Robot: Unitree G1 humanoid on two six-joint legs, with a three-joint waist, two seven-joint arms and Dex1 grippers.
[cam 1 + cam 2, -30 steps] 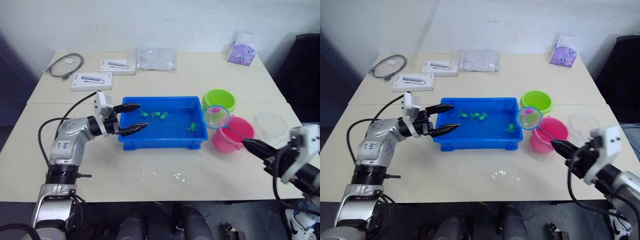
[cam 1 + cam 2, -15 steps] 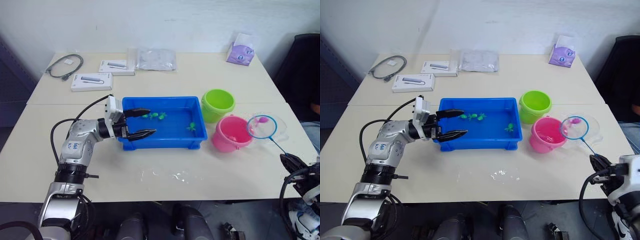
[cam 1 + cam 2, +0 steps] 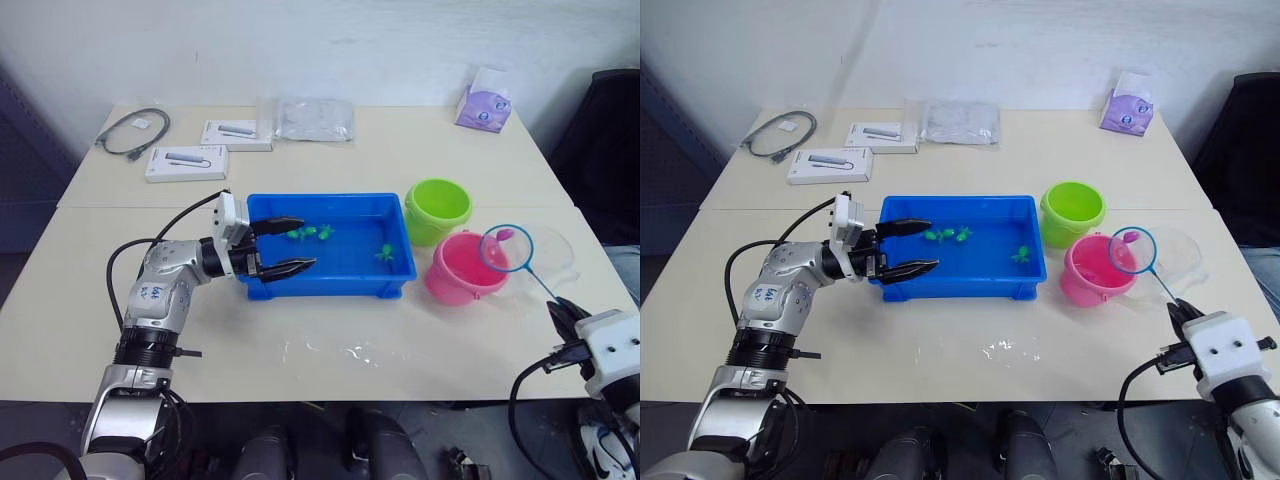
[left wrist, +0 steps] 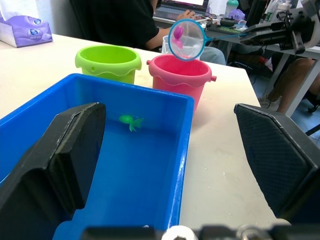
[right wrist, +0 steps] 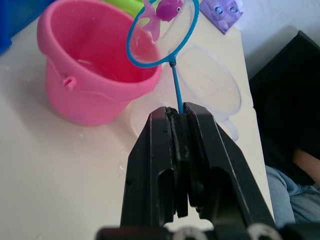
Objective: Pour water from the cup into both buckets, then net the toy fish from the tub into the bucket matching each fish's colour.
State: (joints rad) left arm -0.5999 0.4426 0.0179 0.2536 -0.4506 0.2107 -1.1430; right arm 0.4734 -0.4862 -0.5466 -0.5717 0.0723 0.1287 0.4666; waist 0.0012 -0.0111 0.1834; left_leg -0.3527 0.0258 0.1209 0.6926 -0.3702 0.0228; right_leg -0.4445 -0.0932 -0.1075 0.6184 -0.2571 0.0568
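the right gripper (image 5: 178, 112) is clamped shut on the thin handle of the net (image 3: 505, 248), whose blue hoop hangs tilted over the pink bucket's (image 3: 460, 270) rim at its 3 o'clock side, a magenta fish (image 5: 169, 7) lying in the mesh. the clear measuring jug (image 3: 552, 253) stands just beyond the net, at 3 o'clock of the pink bucket. the lime green bucket (image 3: 438, 208) sits at 11 o'clock of the pink one, just beside it. the left gripper (image 3: 279, 245) is spread wide, its fingers either side of the near left corner of the blue tub (image 3: 330, 282). green fish (image 3: 311, 232) lie in the tub toward 10 o'clock, another green fish (image 4: 131, 120) toward 3 o'clock.
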